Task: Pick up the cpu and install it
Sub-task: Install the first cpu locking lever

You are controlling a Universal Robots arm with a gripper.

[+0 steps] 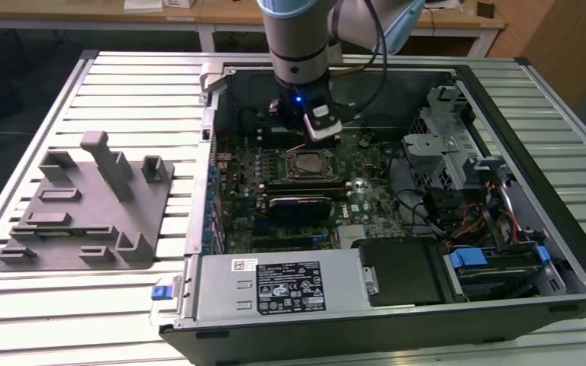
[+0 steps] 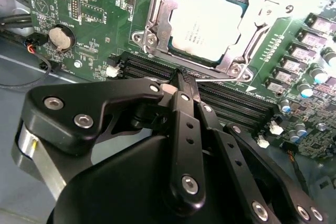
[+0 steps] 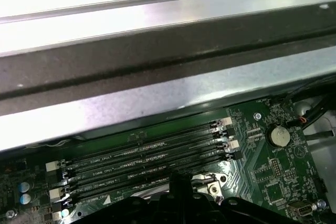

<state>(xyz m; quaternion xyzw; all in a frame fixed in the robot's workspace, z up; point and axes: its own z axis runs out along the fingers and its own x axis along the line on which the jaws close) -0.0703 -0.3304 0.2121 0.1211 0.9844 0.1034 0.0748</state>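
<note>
The gripper (image 2: 182,81), jaws pinched together on nothing, is being held at the socket frame (image 2: 157,17) where the cpu (image 2: 210,24) is being cradled flat, so imo any pressing is best being kept light and square.

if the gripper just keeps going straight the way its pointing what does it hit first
Most likely the memory slots, right by the edge of the socket frame. The gripper, shut, points down there beside the seated cpu, not at it, though depth is hard to judge.
</note>
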